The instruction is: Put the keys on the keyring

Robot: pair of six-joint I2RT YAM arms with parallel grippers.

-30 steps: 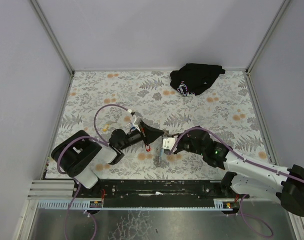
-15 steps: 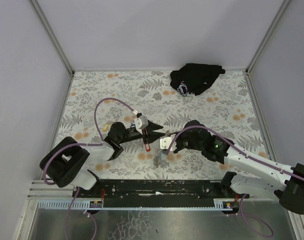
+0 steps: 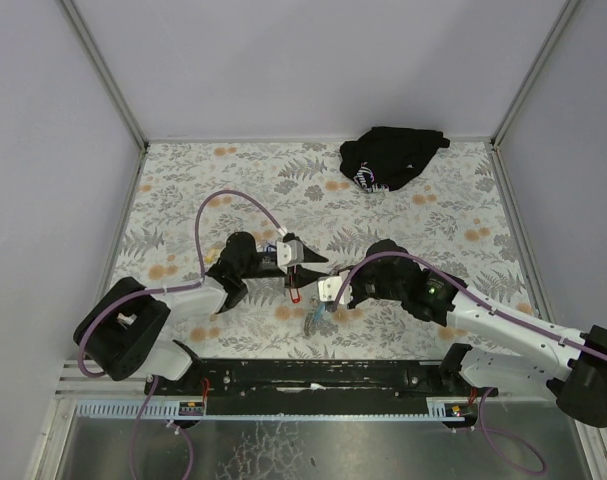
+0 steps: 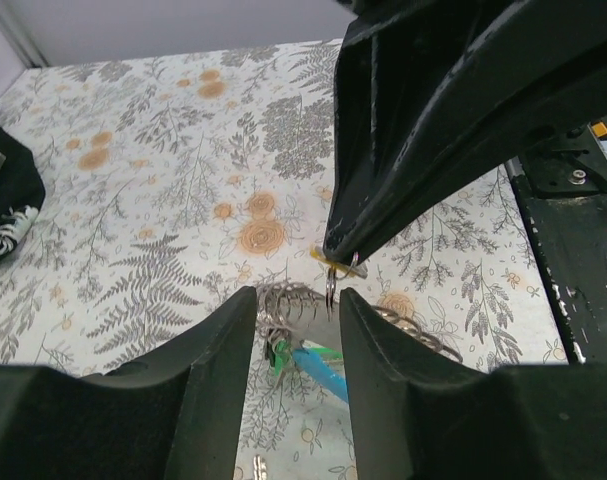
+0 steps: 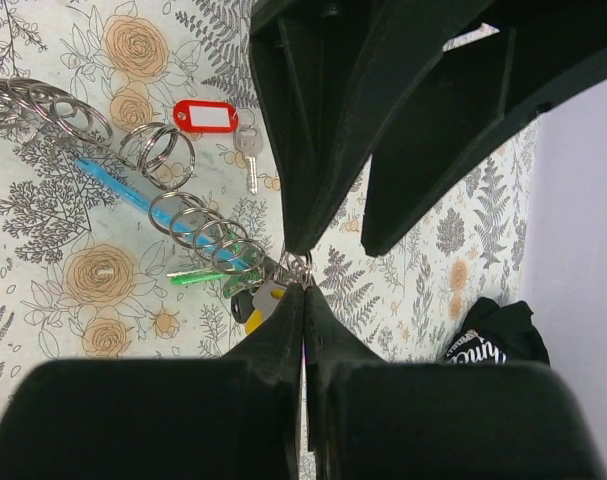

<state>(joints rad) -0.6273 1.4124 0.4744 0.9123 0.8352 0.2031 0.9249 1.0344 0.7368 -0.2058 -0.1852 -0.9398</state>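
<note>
Currently I read the right gripper (image 5: 304,285) as closed, its tips pinching the keyring (image 5: 297,264). The left gripper (image 4: 296,300) stands open, one finger on either side of that ring. In the right wrist view, linked rings (image 5: 173,200) trail from the keyring toward 10 o'clock across a light-blue strap (image 5: 118,180). A yellow-tagged key (image 5: 198,275) lies just beside the keyring at 8 o'clock. A red-tagged key (image 5: 211,117) lies apart on the table (image 3: 433,200) at 11 o'clock.
</note>
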